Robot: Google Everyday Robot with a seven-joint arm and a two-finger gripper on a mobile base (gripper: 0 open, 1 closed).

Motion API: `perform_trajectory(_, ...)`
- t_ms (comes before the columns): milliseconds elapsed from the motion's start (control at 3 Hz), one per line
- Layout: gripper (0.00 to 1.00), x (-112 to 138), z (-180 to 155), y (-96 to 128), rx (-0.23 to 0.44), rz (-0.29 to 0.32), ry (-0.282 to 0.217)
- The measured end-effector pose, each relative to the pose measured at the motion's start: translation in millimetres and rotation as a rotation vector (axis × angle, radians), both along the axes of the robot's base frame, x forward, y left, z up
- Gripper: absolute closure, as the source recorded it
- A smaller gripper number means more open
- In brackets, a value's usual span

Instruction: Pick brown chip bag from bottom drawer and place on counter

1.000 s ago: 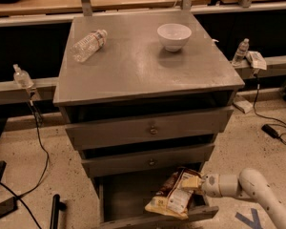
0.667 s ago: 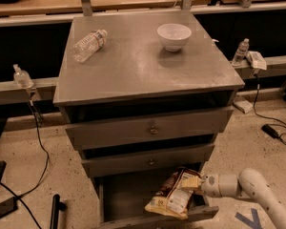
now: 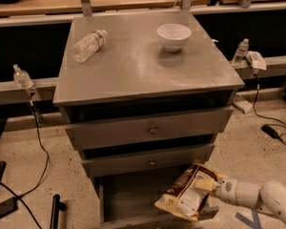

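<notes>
The brown chip bag [image 3: 187, 193] hangs tilted over the right front of the open bottom drawer [image 3: 128, 197], its white label panel facing me. My gripper [image 3: 206, 185] reaches in from the lower right and is shut on the bag's right edge, holding it above the drawer's front rim. The white arm [image 3: 257, 197] trails off to the right. The counter [image 3: 133, 68], the grey top of the cabinet, lies well above the bag.
A white bowl [image 3: 173, 36] and a lying clear water bottle [image 3: 88, 45] are on the counter. The two upper drawers [image 3: 152, 129] stand slightly open. Cables and small bottles lie on the rails and floor at both sides.
The bag and my gripper have shifted a little to the right and up, further out of the drawer. Nothing else has moved.
</notes>
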State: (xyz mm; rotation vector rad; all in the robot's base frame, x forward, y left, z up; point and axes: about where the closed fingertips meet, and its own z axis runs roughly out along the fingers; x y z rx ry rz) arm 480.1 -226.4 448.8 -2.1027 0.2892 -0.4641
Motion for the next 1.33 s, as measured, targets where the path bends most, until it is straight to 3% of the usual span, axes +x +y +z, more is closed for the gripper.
perform_trajectory(667,1.00,-11.4,84.2,-47.3,-0.054,-0.129,-0.116)
perform_trajectory(1000,1.00,-1.1,139.5,-78.3,-0.074,-0.213,-0.178)
perform_trajectory(1333,1.00,15.5,200.8,-99.2,-0.093,-0.259,-0.233)
